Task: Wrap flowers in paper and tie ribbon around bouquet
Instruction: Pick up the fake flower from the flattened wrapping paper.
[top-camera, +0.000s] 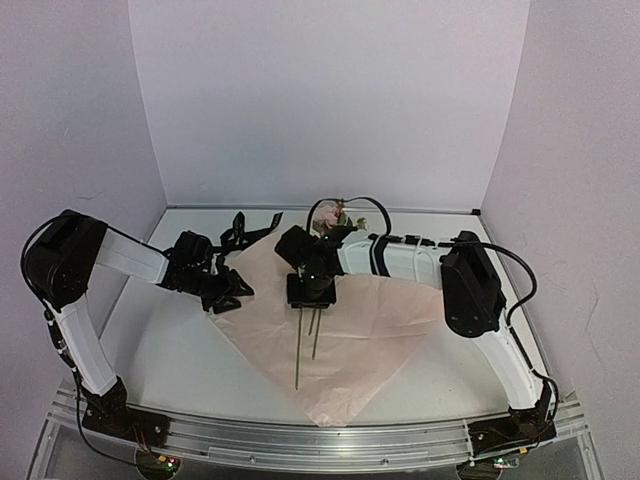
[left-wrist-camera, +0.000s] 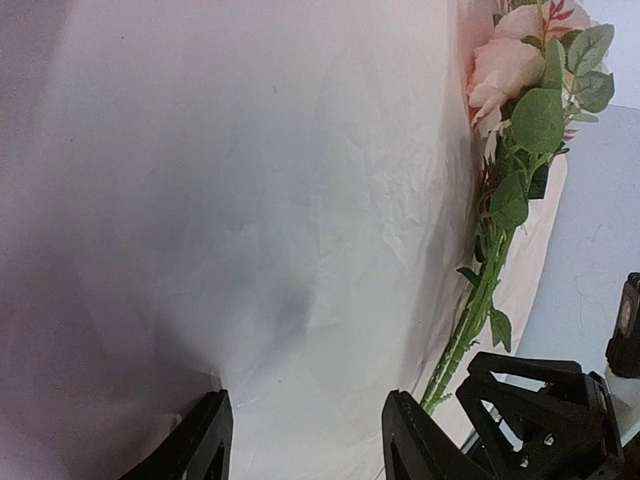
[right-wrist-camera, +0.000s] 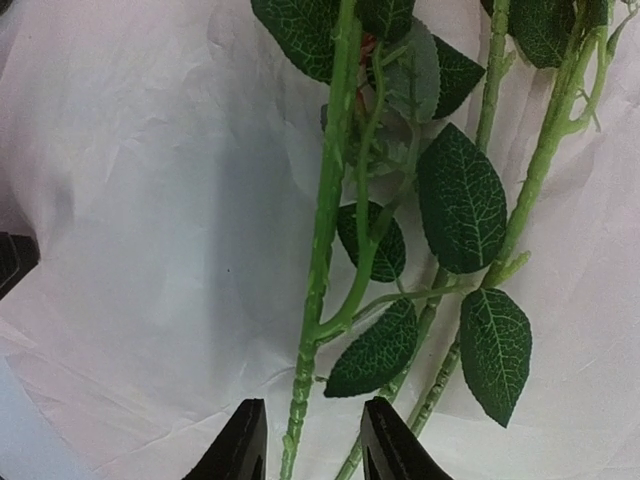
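Note:
The pink paper lies spread as a diamond on the table. The flowers rest along its middle, blossoms at the far end and stems running toward me. My right gripper hovers low over the stems. In the right wrist view its open jaws straddle two green stems, with a gap on each side. My left gripper sits at the paper's left edge, open, with only paper beneath it. Blossoms show at upper right there. The ribbon lies at the back left.
White walls close off the back and both sides of the table. The right arm crosses over the paper's right corner. A metal rail runs along the near edge.

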